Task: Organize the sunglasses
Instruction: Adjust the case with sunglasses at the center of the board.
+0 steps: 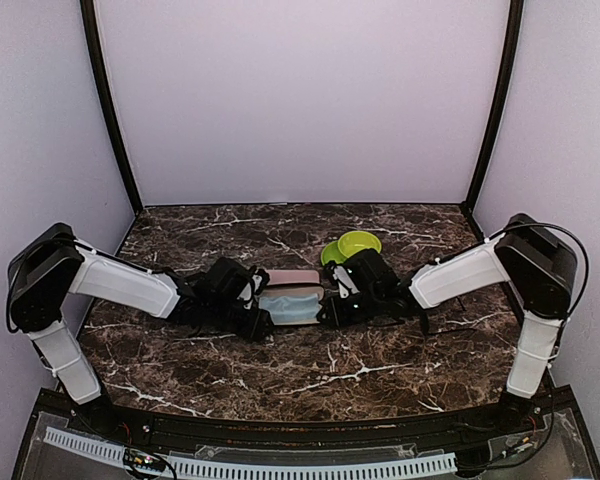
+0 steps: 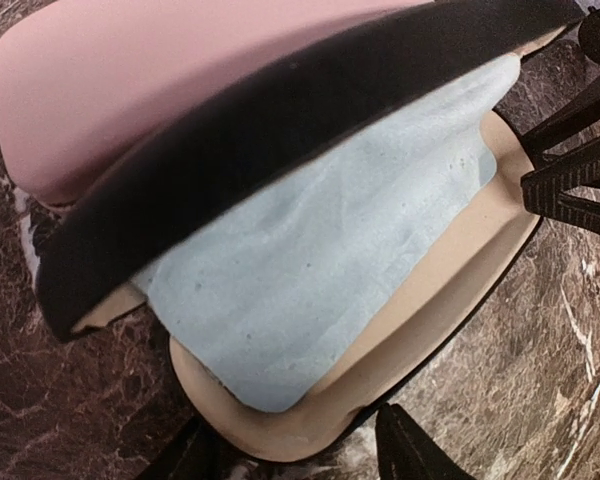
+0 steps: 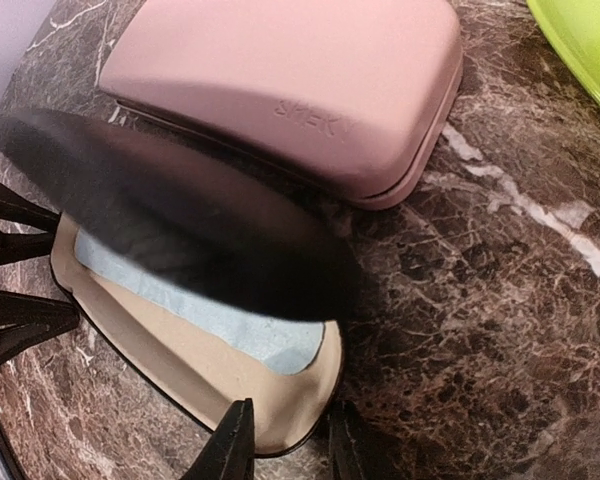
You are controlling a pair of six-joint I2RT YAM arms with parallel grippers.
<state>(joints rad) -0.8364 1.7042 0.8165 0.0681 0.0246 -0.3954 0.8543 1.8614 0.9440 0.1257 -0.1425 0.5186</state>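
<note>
Your left pincer [image 2: 292,420] straddles the left end of the black oval case [image 2: 280,130], one finger on each side of the lower shell. You cannot tell whether it clamps the shell or merely brackets it. The case lies with its long axis left to right between the two arms. Its lid is partly raised, matte black outside with smooth beige lining inside, and a soft pale-blue cloth [image 2: 310,260] is draped in the tray. Just beyond it sits the pink rectangular case [image 3: 300,80], closed and round-cornered. Your right pincer [image 3: 290,405] is clenched on the black case's right end. Farther back and right, a lime-green bowl [image 1: 355,245] rests on the marbled surface [image 1: 310,370]. The sunglasses show in no view, so judge neither arm nearer.
</note>
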